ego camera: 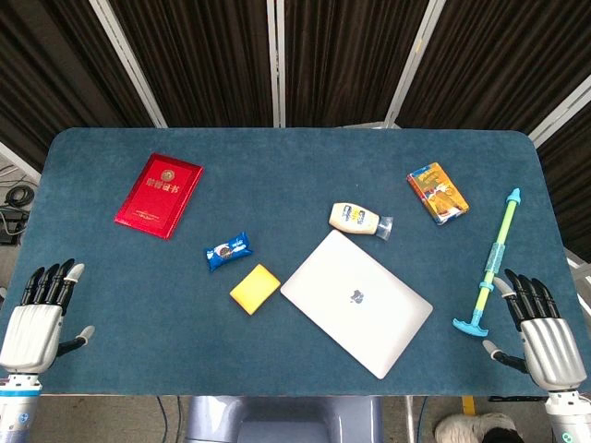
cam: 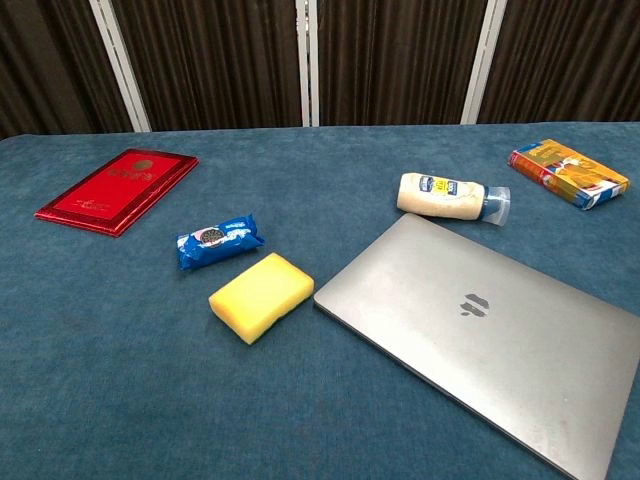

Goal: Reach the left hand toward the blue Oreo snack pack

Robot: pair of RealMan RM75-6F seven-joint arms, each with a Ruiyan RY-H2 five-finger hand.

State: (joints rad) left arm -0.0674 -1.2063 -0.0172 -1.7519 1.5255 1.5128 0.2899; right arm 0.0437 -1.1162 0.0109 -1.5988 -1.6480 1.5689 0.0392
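Observation:
The blue Oreo snack pack (ego camera: 228,250) (cam: 219,240) lies on the blue table a little left of centre, just behind a yellow sponge (ego camera: 254,289) (cam: 261,295). My left hand (ego camera: 39,314) hovers over the near left corner of the table, far to the left of the pack, fingers apart and holding nothing. Over the near right corner my right hand (ego camera: 540,328) hovers the same way, empty. Neither hand shows in the chest view.
A red booklet (ego camera: 159,194) (cam: 118,189) lies at the far left. A closed silver laptop (ego camera: 356,301) (cam: 490,324) sits centre right, with a white bottle (ego camera: 358,220) (cam: 447,196) behind it. An orange-blue packet (ego camera: 438,192) (cam: 568,172) and a green-blue stick tool (ego camera: 491,263) lie at the right.

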